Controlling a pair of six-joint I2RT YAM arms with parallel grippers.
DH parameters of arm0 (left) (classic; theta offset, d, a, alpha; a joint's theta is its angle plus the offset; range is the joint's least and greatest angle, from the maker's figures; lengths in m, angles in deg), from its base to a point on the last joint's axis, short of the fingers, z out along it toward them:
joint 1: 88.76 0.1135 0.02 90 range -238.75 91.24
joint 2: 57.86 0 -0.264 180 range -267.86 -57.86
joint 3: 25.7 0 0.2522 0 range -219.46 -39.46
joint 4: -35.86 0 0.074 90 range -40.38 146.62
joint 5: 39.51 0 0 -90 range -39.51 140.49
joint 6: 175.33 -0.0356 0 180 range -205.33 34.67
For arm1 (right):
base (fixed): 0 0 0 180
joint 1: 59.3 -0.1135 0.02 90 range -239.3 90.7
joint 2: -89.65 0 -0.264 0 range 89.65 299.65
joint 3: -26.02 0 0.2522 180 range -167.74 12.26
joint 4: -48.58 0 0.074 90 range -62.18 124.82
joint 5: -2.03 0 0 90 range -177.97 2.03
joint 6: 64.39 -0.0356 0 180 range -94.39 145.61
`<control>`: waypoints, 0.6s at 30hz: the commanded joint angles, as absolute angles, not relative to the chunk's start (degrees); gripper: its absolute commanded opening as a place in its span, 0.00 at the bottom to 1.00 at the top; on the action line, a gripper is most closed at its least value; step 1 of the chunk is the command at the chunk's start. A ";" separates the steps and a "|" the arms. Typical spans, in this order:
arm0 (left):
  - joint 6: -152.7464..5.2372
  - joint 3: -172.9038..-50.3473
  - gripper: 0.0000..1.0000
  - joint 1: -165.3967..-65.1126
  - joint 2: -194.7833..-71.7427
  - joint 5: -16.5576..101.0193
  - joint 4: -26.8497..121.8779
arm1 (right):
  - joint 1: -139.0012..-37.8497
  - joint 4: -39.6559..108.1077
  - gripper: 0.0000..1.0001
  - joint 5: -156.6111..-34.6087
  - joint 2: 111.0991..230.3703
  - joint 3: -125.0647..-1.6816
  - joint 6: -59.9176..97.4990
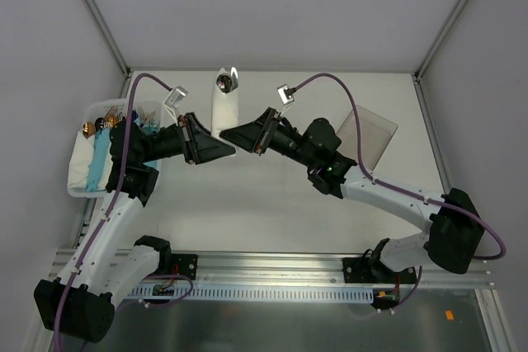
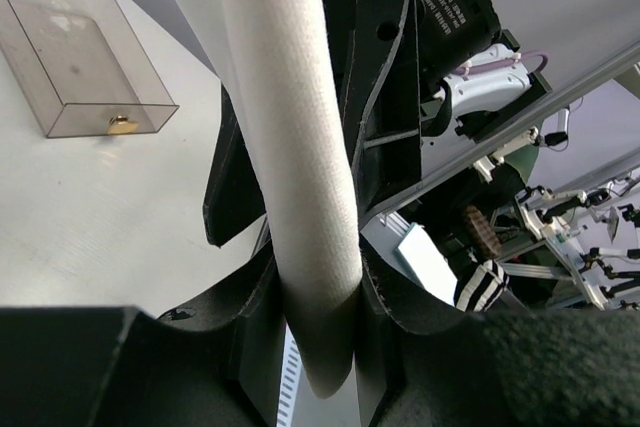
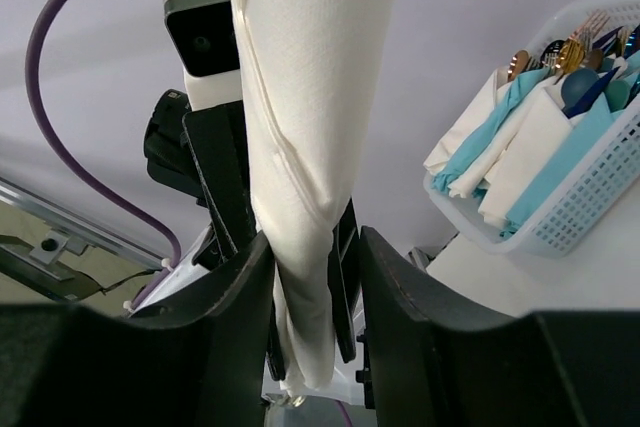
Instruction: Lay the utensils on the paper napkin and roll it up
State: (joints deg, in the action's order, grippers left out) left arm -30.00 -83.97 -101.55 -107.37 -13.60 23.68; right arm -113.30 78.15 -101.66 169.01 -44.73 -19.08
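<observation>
the paper napkin [image 1: 223, 113] is a tight white roll, standing up to the right of the white basket [image 3: 590, 202]. the utensils [image 1: 223, 82] poke out of its top. the left gripper [image 2: 320, 317] pinches the roll's low end. the right gripper [image 3: 305, 287] looks spread, with a little gap. hold it softly and straight, then lay it down so it can't unroll.

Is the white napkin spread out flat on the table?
No, the paper napkin is rolled into a narrow tube, with the utensils sticking out of its far end.
</observation>
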 commanded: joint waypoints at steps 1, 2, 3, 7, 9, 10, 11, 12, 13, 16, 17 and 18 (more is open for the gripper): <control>-32.42 -85.42 0.00 -102.99 -106.11 -20.70 22.99 | -111.24 74.56 0.41 -98.69 166.65 -49.52 -14.65; -32.77 -85.51 0.00 -102.99 -106.11 -20.70 23.33 | -111.24 73.94 0.41 -98.87 166.65 -49.79 -14.39; -32.78 -85.42 0.00 -102.91 -106.02 -20.79 23.69 | -111.07 73.15 0.41 -99.04 166.65 -49.96 -13.78; -33.21 -85.42 0.00 -102.99 -106.02 -20.96 24.57 | -110.54 72.26 0.41 -99.39 166.56 -50.23 -13.33; -34.18 -85.51 0.00 -102.99 -106.02 -20.79 25.53 | -110.45 72.00 0.42 -99.66 166.56 -50.23 -13.16; -34.53 -85.51 0.00 -102.99 -106.02 -20.70 27.01 | -110.28 71.82 0.43 -99.75 166.47 -50.32 -13.15; -35.75 -85.95 0.00 -102.99 -106.11 -20.26 28.07 | -110.19 71.74 0.44 -99.83 166.38 -50.32 -12.89; -36.37 -86.04 0.00 -102.99 -106.28 -20.00 29.39 | -110.10 70.87 0.49 -99.83 166.21 -50.40 -12.72; -36.64 -86.13 0.00 -102.99 -106.28 -19.82 30.10 | -110.10 70.51 0.52 -99.83 165.95 -50.41 -12.37; -39.45 -87.00 0.00 -102.91 -106.28 -18.24 34.84 | -109.66 68.66 0.58 -99.05 164.89 -50.41 -11.22; -40.24 -87.09 0.00 -102.91 -106.28 -17.89 36.16 | -109.57 67.96 0.61 -98.87 164.71 -50.41 -10.87; -41.03 -87.27 0.00 -102.82 -106.28 -17.71 37.65 | -109.40 67.35 0.63 -98.78 164.54 -50.41 -10.35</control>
